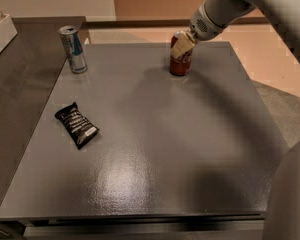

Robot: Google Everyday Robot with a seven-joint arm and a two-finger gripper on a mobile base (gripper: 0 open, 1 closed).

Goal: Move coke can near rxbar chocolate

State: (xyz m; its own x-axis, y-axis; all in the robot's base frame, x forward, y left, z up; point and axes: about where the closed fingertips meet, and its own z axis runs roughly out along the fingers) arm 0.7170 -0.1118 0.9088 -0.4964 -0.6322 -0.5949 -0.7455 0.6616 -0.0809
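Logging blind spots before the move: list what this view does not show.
All in the camera view:
1. Top and label of the coke can: covered by the gripper at its upper part.
2. Lettering on the rxbar chocolate: too small to read.
3. White box at far left: cut off by the frame edge.

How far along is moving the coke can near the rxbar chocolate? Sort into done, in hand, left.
Done: the hand is at the top of the upright coke can, on the far side of the table. In hand: taking hold; a firm grip isn't confirmable. Left: carrying the can across to the rxbar chocolate near the left edge.
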